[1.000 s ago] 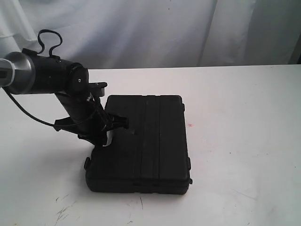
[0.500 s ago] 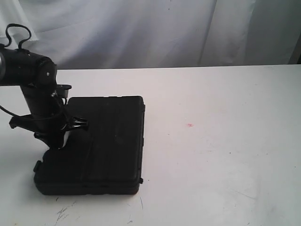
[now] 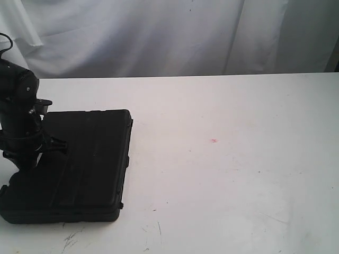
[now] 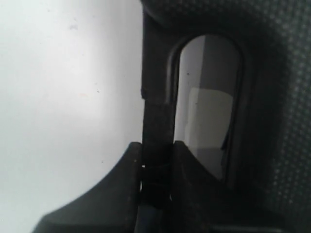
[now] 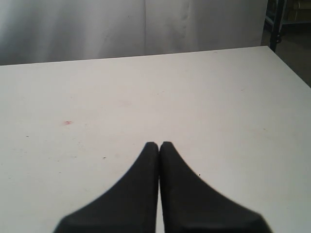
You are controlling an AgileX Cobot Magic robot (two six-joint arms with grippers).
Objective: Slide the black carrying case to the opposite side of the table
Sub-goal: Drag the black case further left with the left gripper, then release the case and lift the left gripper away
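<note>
The black carrying case (image 3: 79, 164) lies flat on the white table (image 3: 238, 174), at its left side near the front edge. My left gripper (image 3: 26, 153) stands over the case's left edge, shut on the case's handle bar (image 4: 156, 121); both fingers press that bar from either side in the left wrist view, gripper (image 4: 155, 145). The handle's oval opening (image 4: 209, 102) shows the table through it. My right gripper (image 5: 159, 144) hovers over bare table, fingers pressed together with nothing between them; it does not show in the exterior view.
A tiny red dot (image 3: 214, 141) marks the table right of the case, also seen as the red dot (image 5: 67, 123). Dark scuffs (image 3: 71, 238) lie near the front edge. A pale curtain (image 3: 175, 32) hangs behind the table's far edge.
The left arm has dragged the case steadily leftwards across the table, from the middle to the left side. The grip on the handle has held. The red dot now lies far from the case.
</note>
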